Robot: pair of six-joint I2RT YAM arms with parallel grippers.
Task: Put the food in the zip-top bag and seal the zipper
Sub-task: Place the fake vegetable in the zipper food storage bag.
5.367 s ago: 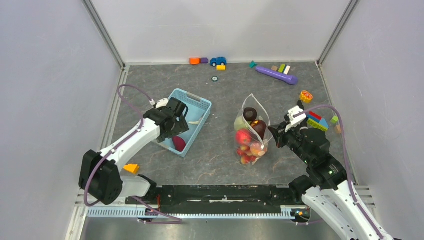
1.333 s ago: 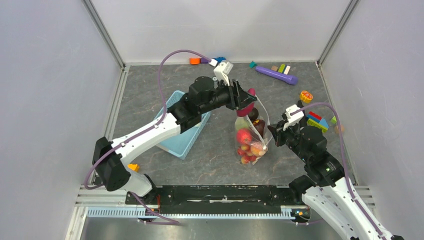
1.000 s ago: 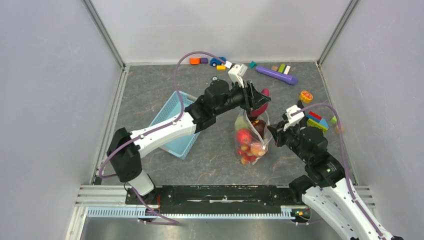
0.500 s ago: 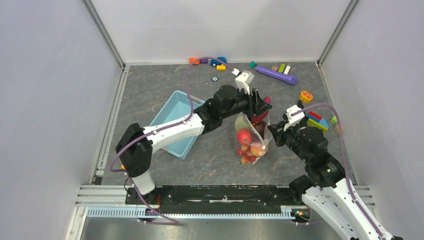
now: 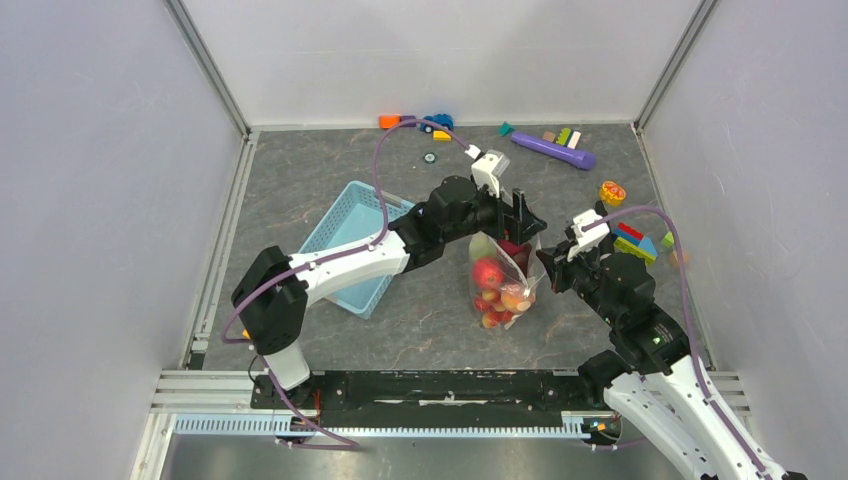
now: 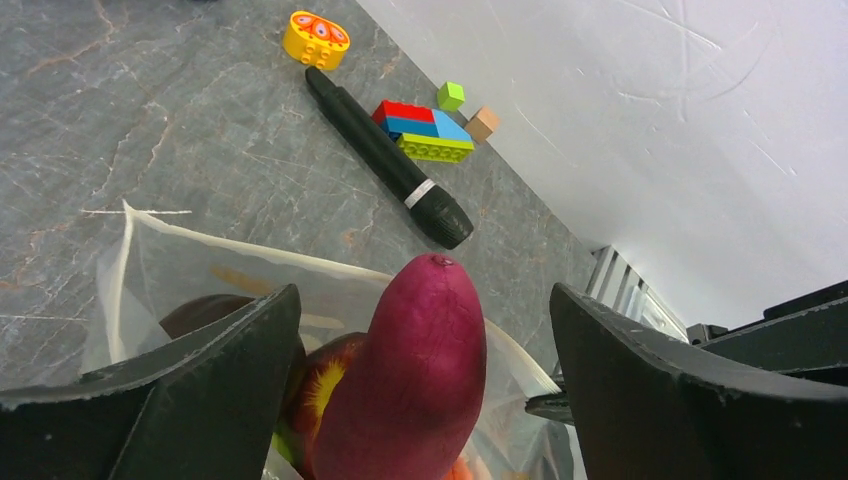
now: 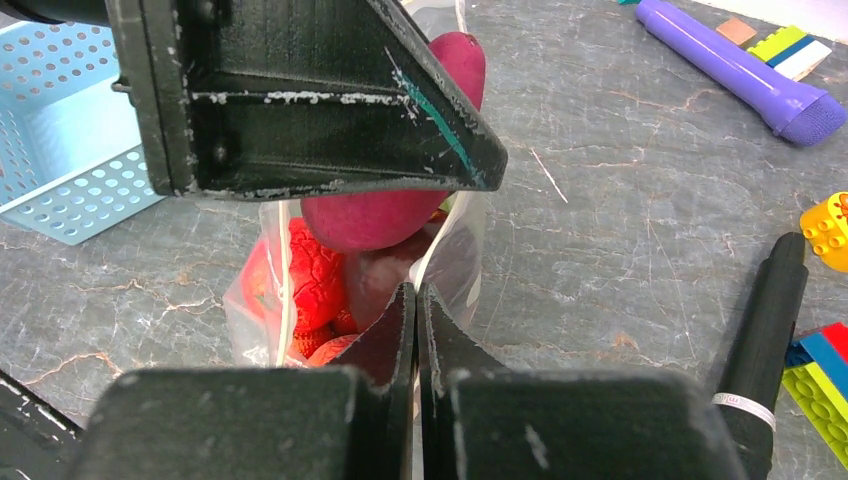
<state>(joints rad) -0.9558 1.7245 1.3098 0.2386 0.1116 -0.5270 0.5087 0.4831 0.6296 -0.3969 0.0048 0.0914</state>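
I'm seeing magenta piece (image 6: 400,420) in zip-top bag (image 6: 160,270) between wide-spread left gripper (image 6: 420,340) on wrist cam, its arm partly blocking it overhead; right gripper (image 7: 415,300) pinching bag rim.

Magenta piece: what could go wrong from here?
1. The magenta piece stands tall above the zip-top bag mouth; it may tip out or block sealing.
2. The open left gripper flanks it; retreating could snag the rim.
3. Only the right gripper pinches the bag edge; it might slump.
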